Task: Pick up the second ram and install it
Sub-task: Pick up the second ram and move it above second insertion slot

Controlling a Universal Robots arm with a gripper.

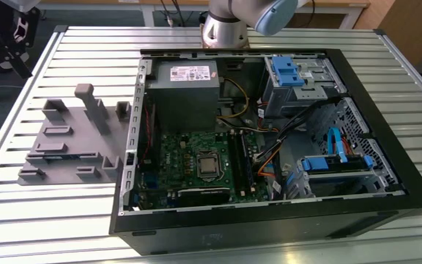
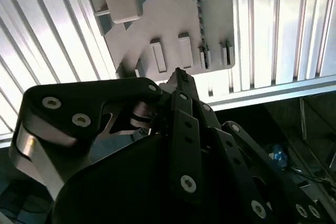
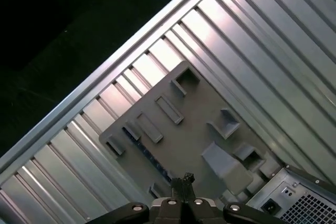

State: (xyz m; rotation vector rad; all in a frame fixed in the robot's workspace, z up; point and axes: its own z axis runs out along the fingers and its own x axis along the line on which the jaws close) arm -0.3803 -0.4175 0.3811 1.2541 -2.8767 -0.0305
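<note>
**Bench** [image 1: 64, 49], ribbed aluminium slats. It is carrying two lots, with the silver and pale-blue robot arm [image 1: 226, 27] rising at its far edge.

**Lot 1:** grey plastic holding tray [image 1: 86, 140] with raised blocks and slots. It is lying toward the bench edge on the exterior view's left.
- The second ram [image 1: 53, 157], a long narrow blue circuit-board stick, is sitting in a slot of this tray, untouched.

**Lot 2:** open black computer case [image 1: 270, 223], lying on its side just beside the tray. It is showing a green motherboard [image 1: 174, 159] with long black slots.

**Gripper** [image 2: 178, 74], black, linked fingers. It is hanging above the tray with its fingertips pressed together and is holding nothing.

**Step in hand**, as I judge it: the approach to the pick-up, with installation not yet begun.

**Next move:** it is calling for the fingers to part, to line up across the thin stick, and to come down straight between the tray's blocks.
</note>
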